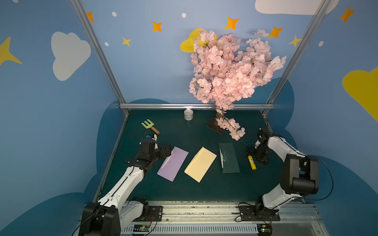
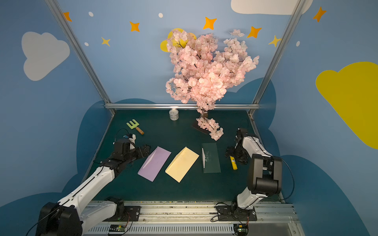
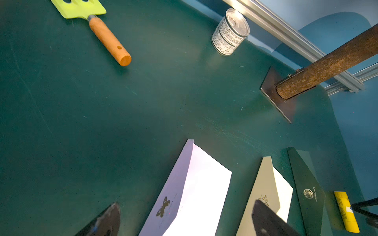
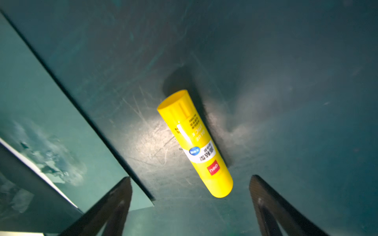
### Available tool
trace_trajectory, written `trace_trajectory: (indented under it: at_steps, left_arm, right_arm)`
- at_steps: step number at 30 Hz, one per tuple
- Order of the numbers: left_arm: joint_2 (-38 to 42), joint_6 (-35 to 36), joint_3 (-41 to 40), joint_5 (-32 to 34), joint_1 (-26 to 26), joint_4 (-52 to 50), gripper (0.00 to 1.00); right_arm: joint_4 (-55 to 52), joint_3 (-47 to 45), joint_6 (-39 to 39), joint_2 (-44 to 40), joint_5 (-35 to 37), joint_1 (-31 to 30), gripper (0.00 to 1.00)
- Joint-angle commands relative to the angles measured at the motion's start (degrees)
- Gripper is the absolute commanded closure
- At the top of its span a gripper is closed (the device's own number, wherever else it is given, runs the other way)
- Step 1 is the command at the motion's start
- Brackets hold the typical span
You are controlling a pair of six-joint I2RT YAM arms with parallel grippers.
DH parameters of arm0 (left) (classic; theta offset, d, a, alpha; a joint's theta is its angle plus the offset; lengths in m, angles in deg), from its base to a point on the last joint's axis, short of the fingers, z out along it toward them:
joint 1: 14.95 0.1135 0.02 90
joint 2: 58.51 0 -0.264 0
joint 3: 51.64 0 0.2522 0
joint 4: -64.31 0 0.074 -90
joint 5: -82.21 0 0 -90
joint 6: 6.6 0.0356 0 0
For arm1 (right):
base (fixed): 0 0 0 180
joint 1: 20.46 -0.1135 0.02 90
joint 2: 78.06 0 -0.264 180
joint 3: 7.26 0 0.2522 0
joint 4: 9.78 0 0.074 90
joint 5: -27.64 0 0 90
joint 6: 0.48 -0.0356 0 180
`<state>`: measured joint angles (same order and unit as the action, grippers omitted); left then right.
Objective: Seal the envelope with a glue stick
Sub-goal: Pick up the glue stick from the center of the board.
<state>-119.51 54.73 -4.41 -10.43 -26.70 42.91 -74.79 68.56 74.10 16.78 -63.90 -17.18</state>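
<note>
The glue stick (image 1: 252,162) lies flat on the right side of the green table (image 1: 184,194), its yellow barrel running near to far. It sits just right of the dark green envelope (image 1: 229,161), with a strip of bare table between them. From here its cap looks to be on.

The right hand (image 1: 250,152) hangs low over the far end of the stick. In the right wrist view its two dark fingers (image 4: 114,204) stand well apart, one to each side of the stick, and neither touches it. Nothing is gripped.

The dark green envelope has its flap lifted along the left edge, showing a pale lining. Whitish smears mark its face.

Left of it lie a pale yellow envelope (image 1: 200,164) and then a purple envelope (image 1: 172,164), both slanted and apart from each other.

The left hand (image 1: 166,151) is at the far left corner of the purple envelope, its fingers spread wide and holding nothing. I cannot tell whether it touches the paper.

Farther back stand a small tin can (image 1: 188,114) and a pink blossom tree (image 1: 229,67) on a dark square base. A green toy rake (image 1: 150,126) with a wooden handle lies at the far left.
</note>
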Motion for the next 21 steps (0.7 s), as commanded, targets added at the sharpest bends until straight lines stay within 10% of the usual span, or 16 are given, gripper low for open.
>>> trace_trajectory:
  at_steps: [1, 21]
  left_arm:
    - [1.1, -2.4, -1.2, -0.7, -1.3, -1.3, 0.0]
    - [1.4, -5.8, -1.7, -2.0, -2.8, -0.6, 0.0]
  right_arm:
    - [-2.4, 2.3, 1.0, 2.0, -2.4, 0.0, 0.14]
    - [-3.3, 4.4, -1.0, 11.3, 0.7, -2.3, 0.5]
